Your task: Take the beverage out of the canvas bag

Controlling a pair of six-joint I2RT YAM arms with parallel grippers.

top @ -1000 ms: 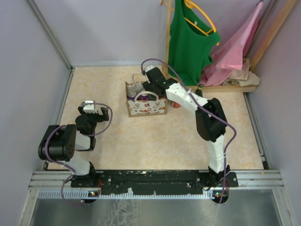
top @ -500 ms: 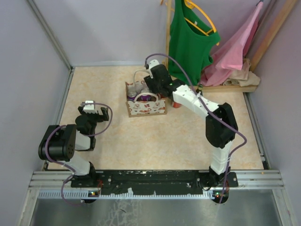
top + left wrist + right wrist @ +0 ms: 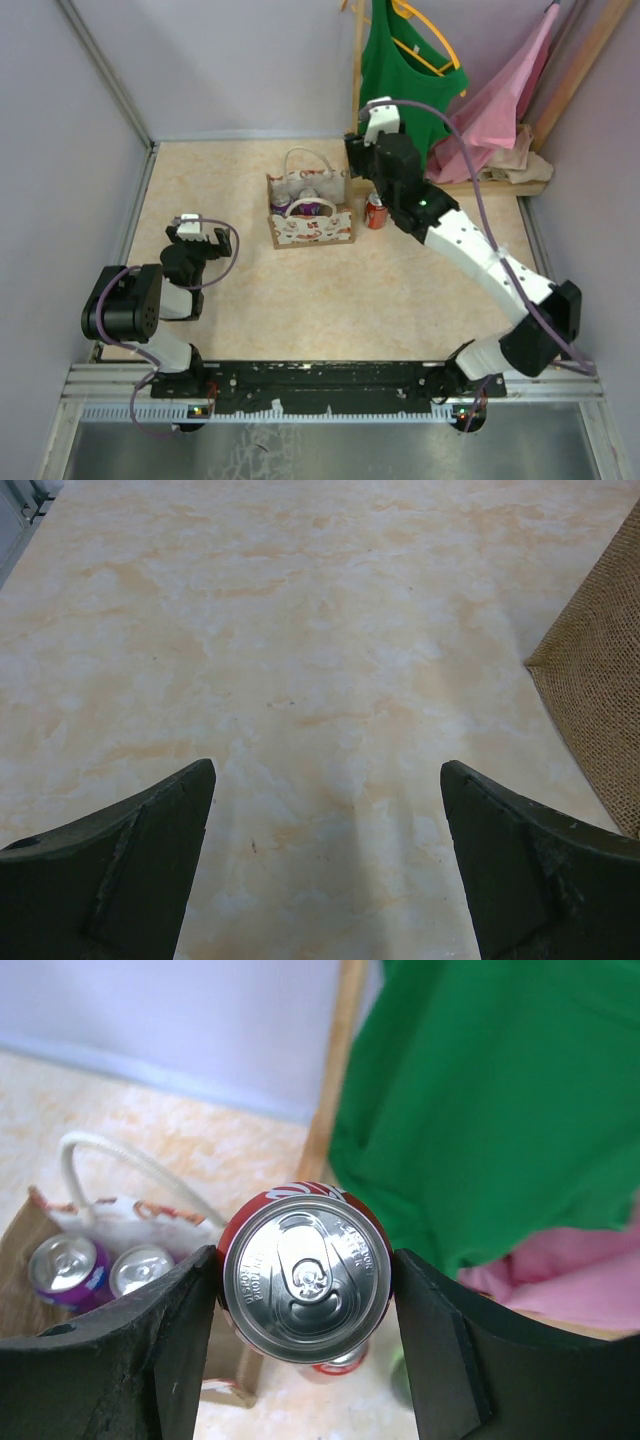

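squarely between the right fingers point(image 3: 170, 1345) sits the red can point(image 3: 305, 1272).

Your canvas bag point(image 3: 312, 228) stands toward the far middle of the table point(image 3: 200, 180), with two cans point(image 3: 65, 1263) side by side inside it and a standing can point(image 3: 376, 211) on the table just beside its right side. Your right gripper point(image 3: 303, 1260) is right of the bag, above that standing can, with the held can point(image 3: 306, 1290) between its fingers. Your left gripper point(image 3: 325, 780) is well apart on the bag's left, and clothes point(image 3: 405, 80) hang behind the table's far right corner.
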